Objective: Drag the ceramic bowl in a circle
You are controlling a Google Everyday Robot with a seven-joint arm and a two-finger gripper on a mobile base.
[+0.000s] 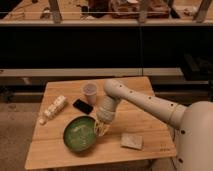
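The ceramic bowl (79,134) is wide, shallow and green with pale streaks inside. It sits on the wooden table (145,117), front of centre. My gripper (101,129) reaches down from the right and is shut on the bowl's right rim, its yellowish fingers (103,130) straddling the edge. The white arm (145,102) comes in from the lower right.
A small pinkish cup (90,92) stands behind the bowl, close to the arm. A black flat object (82,106) lies between cup and bowl. A white segmented pack (53,109) lies at the left. A grey pad (132,141) lies right of the bowl near the front edge.
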